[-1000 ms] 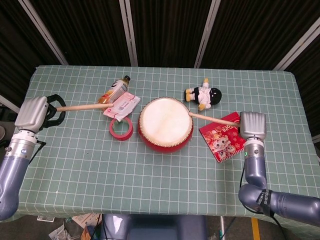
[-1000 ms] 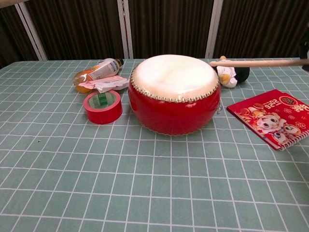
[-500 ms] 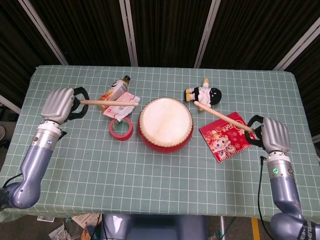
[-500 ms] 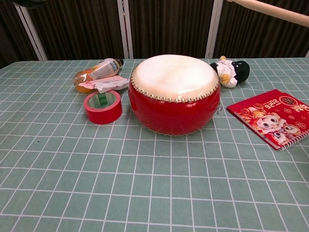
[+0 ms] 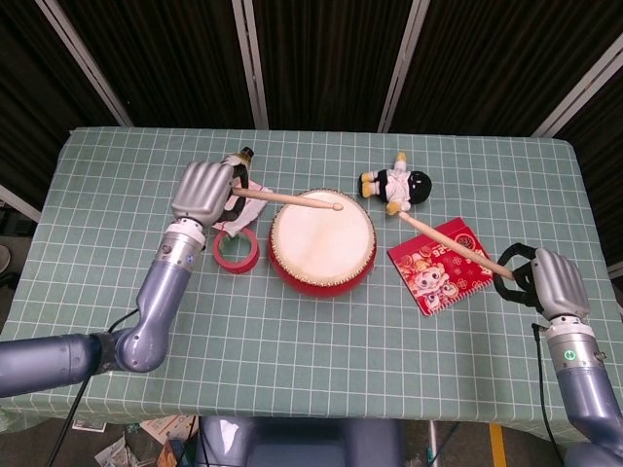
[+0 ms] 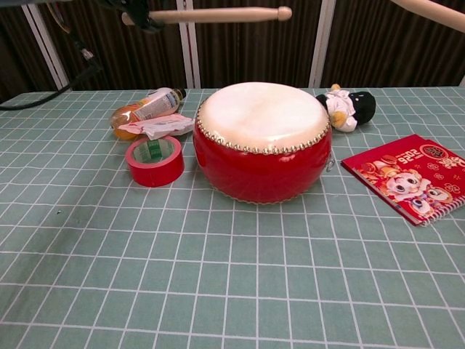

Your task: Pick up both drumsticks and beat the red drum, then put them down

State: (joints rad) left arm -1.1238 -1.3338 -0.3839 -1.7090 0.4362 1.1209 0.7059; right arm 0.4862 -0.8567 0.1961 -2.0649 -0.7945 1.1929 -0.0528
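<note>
The red drum (image 5: 322, 239) (image 6: 262, 142) with its white skin stands mid-table. My left hand (image 5: 202, 191) grips one wooden drumstick (image 5: 287, 197) (image 6: 214, 14). That stick is raised, and its tip hangs over the drum's far rim. Off to the right, my right hand (image 5: 553, 281) holds the other drumstick (image 5: 450, 241), which slants up-left over the red booklet toward the plush toy. In the chest view only a short piece of this second stick (image 6: 436, 10) shows at the top right corner, and neither hand is plainly visible there.
A red tape roll (image 5: 236, 250) (image 6: 154, 160), a drink bottle (image 6: 145, 106) and a pink packet (image 6: 156, 127) lie left of the drum. A plush toy (image 5: 399, 185) (image 6: 347, 107) sits behind it on the right. A red booklet (image 5: 440, 264) (image 6: 413, 176) lies to the right.
My left hand has swung right toward the drum, carrying its stick's tip over the drumhead. My right hand has drifted right and toward the table's near edge, still holding its stick.
</note>
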